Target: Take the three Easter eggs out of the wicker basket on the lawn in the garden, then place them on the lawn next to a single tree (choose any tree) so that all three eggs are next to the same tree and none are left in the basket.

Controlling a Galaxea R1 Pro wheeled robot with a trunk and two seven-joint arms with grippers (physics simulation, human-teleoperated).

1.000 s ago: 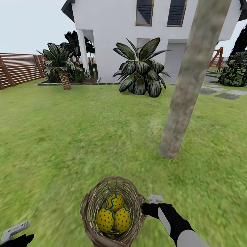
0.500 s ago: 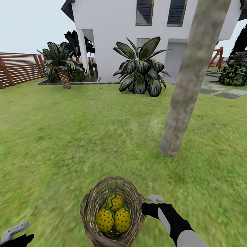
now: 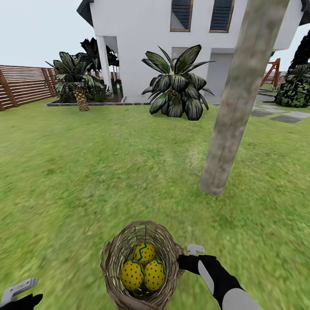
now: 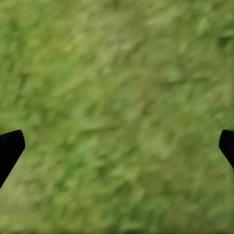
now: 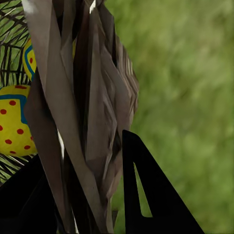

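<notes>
Held at the rim: wicker basket (image 3: 141,265), low in the middle of the head view, above the lawn (image 3: 86,172). Clamped on the right side of that rim, right end effector (image 3: 183,260), with black fingers on both sides of the woven wall in the right wrist view (image 5: 92,122). Inside the basket, 3 Easter eggs (image 3: 143,269), yellow with red dots and a blue-green zigzag band, touching each other: 1 toward the far side, 2 side by side nearer. Seen also through the weave in the right wrist view, 2 of these eggs (image 5: 14,119).

Ahead and to the right of the basket, tree (image 3: 239,99) with thick mottled grey-brown trunk, leaning a little in the head view, base standing on the grass, apart from the basket.

Low in the left corner of the head view, left end effector (image 3: 19,292), well apart from the basket. Spread wide, with nothing between: black fingertips (image 4: 9,148) at both edges of the left wrist view, blurred grass (image 4: 117,112) beyond.

Farther back: broad-leaved dark plant (image 3: 176,84) before a white house (image 3: 150,38), small palm (image 3: 77,84) and wooden fence (image 3: 26,86) at the left, grey stepping stones (image 3: 280,117) at the right
</notes>
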